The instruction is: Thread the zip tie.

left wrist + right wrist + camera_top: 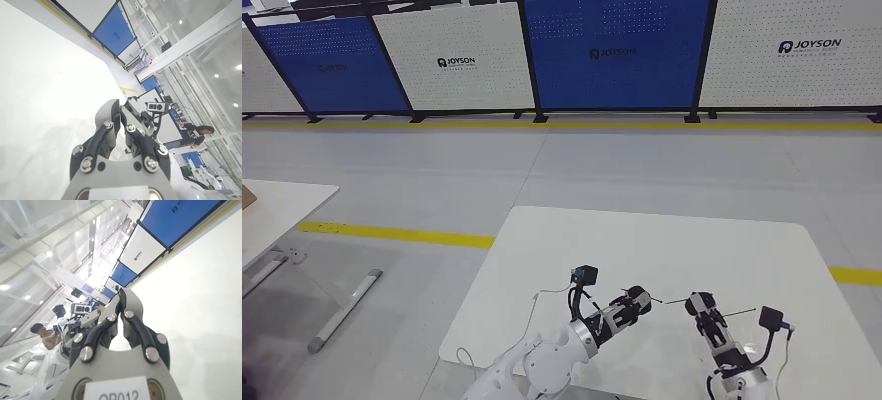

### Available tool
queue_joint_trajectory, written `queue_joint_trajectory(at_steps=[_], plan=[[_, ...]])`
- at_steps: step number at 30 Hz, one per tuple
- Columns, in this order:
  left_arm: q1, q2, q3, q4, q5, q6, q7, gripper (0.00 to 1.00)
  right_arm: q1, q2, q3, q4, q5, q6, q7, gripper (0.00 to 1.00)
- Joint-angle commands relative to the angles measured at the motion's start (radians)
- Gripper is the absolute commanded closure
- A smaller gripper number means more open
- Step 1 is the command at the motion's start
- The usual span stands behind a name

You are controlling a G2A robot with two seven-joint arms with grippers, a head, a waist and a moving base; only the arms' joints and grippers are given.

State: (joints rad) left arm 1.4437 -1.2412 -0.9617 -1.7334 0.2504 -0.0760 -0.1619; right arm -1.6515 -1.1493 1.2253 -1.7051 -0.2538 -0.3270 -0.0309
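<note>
Zip tie is clenched in the right gripper, the left gripper pinched closed nearby; threading probably next needs tail-to-head alignment.

**Robot body: white arms, grey-black grippers**

Left arm and right arm: white shells, black-banded wrists, thin cables. A black camera box sits on each wrist. Left gripper: grey metal fingers, black link bars, silver screws, ribbed black pads. Right gripper: same build, with a white label in black characters on the base.
</note>
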Motion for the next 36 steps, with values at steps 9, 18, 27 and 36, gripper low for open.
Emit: queue_joint_trajectory(at_steps=[9, 18, 27, 36], plan=[[0.0, 0.0, 0.0, 0.0, 0.0, 0.0, 0.0, 1.0, -0.004, -0.003, 0.005, -0.006, 0.004, -0.006, -0.017, 1.0], [0.0, 0.0, 0.0, 0.0, 0.0, 0.0, 0.0, 1.0, -0.003, -0.009, -0.003, -0.014, -0.009, -0.01, 0.003, 1.0], [0.0, 0.0, 0.0, 0.0, 0.0, 0.0, 0.0, 1.0, -0.007, -0.015, -0.005, -0.01, -0.029, -0.002, -0.007, 1.0], [0.0, 0.0, 0.0, 0.0, 0.0, 0.0, 0.0, 1.0, -0.022, -0.018, 0.015, -0.026, -0.007, -0.013, -0.011, 1.0]])
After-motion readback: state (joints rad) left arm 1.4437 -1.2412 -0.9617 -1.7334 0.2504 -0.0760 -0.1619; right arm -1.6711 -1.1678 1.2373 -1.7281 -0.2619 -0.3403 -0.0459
